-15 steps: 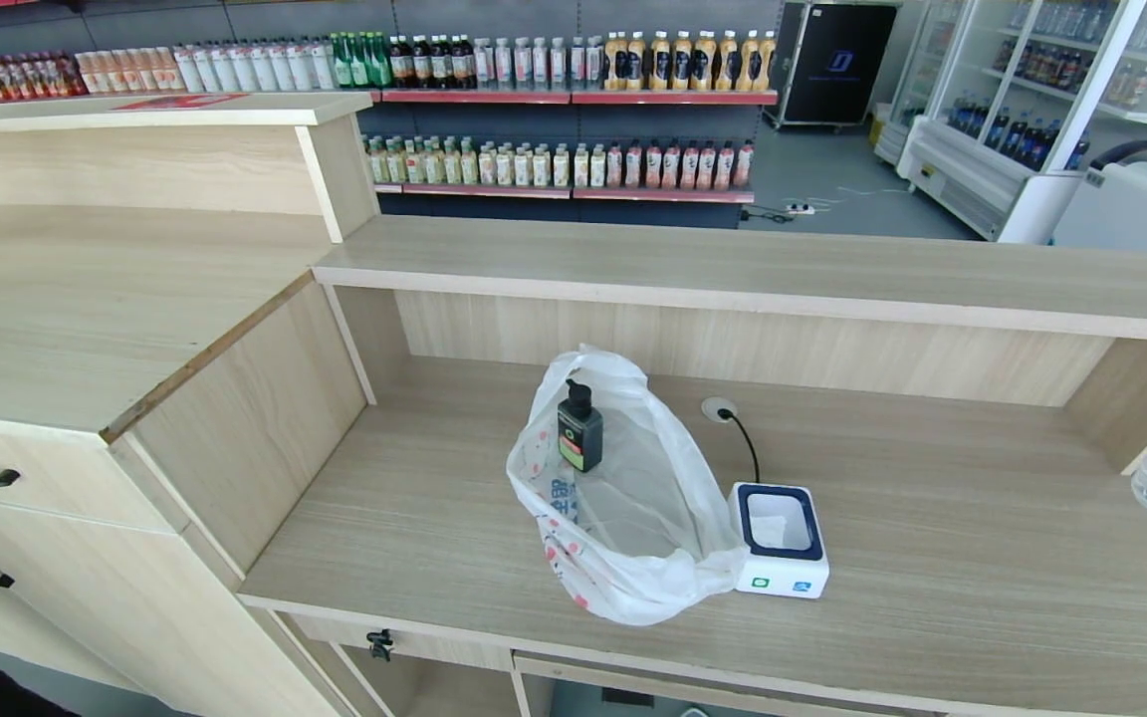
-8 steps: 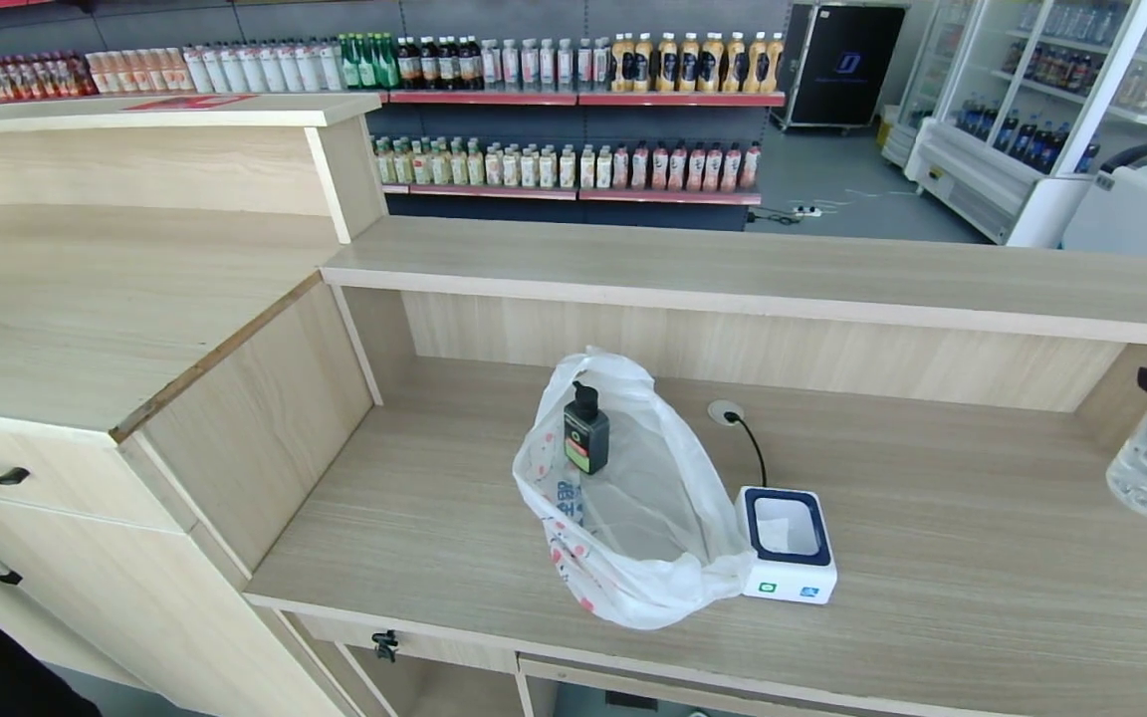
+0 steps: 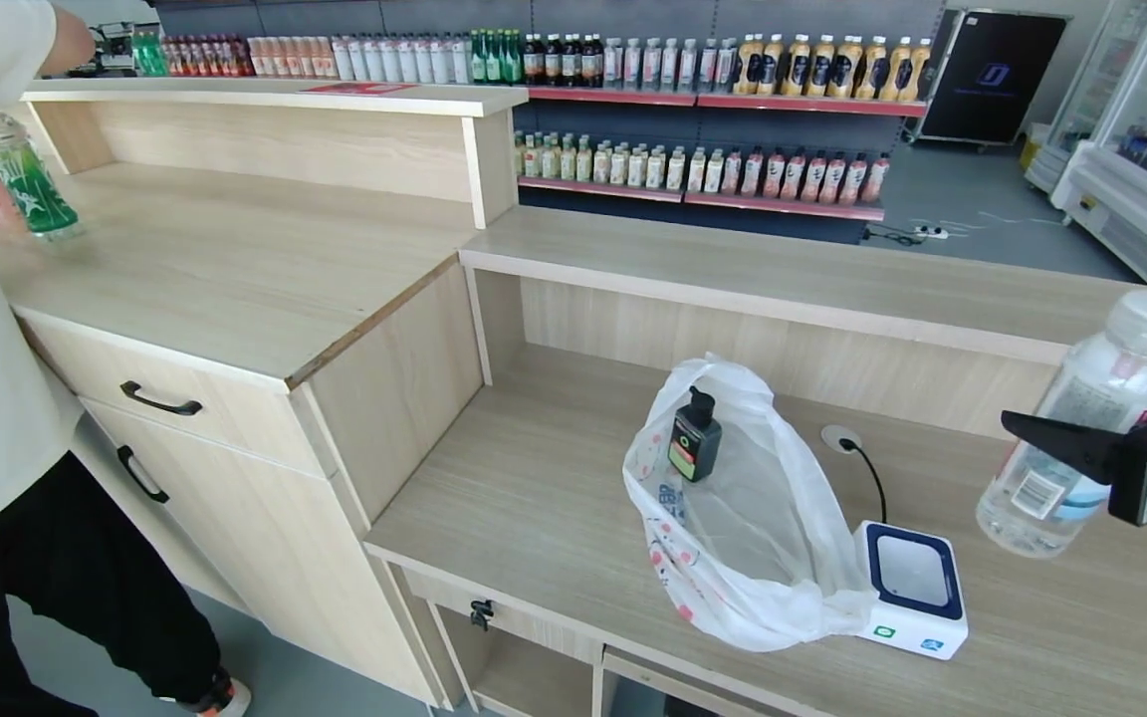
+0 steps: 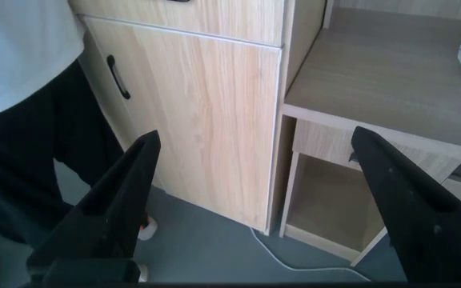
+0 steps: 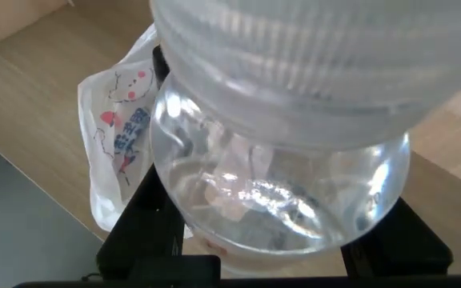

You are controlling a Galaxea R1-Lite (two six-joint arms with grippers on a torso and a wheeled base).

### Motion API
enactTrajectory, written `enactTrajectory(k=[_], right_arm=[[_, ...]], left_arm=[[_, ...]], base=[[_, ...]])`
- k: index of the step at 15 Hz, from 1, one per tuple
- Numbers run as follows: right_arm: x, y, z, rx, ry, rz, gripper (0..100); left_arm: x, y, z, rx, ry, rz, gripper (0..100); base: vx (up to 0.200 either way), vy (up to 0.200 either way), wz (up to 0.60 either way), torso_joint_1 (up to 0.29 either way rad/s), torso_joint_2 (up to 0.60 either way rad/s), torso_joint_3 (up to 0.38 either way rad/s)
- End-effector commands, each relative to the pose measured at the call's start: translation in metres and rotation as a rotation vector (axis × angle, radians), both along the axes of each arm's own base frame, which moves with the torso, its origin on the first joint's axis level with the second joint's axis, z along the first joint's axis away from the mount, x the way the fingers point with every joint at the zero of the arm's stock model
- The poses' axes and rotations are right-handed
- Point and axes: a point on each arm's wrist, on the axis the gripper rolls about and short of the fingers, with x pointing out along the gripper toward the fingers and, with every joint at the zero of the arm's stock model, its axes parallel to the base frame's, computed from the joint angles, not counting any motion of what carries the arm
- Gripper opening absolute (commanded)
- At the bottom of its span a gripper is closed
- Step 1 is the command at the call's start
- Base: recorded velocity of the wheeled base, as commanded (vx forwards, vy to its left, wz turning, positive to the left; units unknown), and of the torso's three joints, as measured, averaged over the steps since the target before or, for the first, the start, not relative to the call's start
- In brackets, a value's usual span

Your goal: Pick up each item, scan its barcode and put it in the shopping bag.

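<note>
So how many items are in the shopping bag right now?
1: a dark pump bottle sits at the back of the shopping bag; its folds could hide something small.

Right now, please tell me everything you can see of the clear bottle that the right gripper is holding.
The clear bottle looks like see-through plastic, with a pale ribbed cap, a label around its body and a small barcode patch near the base. It hangs tilted, cap uppermost, in the air above the wooden counter, to the right of the scanner. The right gripper is clamped across its lower body, and nothing else touches it.
</note>
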Motion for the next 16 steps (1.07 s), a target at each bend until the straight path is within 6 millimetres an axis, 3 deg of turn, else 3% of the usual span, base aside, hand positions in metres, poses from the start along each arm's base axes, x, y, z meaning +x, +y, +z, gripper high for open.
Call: enactTrajectory(k=[1,7,16], right_arm=[[0.036,0.008,-0.036,0.004,0.111,0.054,0],[0.076,0.02,-0.081,0.022,0.132,0.151,0],[0.105,0.04,-0.115,0.058,0.104,0.338,0]], left_arm=[[0.0,0.0,0.0,0.0,0.0,0.0,100],[0.0,0.0,0.0,0.0,0.0,0.0,100],[0.0,0.0,0.0,0.0,0.0,0.0,100]], base=[[0.0,0.0,0.0,0.0,0.0,0.0],[0.0,0.0,0.0,0.0,0.0,0.0],[0.0,0.0,0.0,0.0,0.0,0.0]])
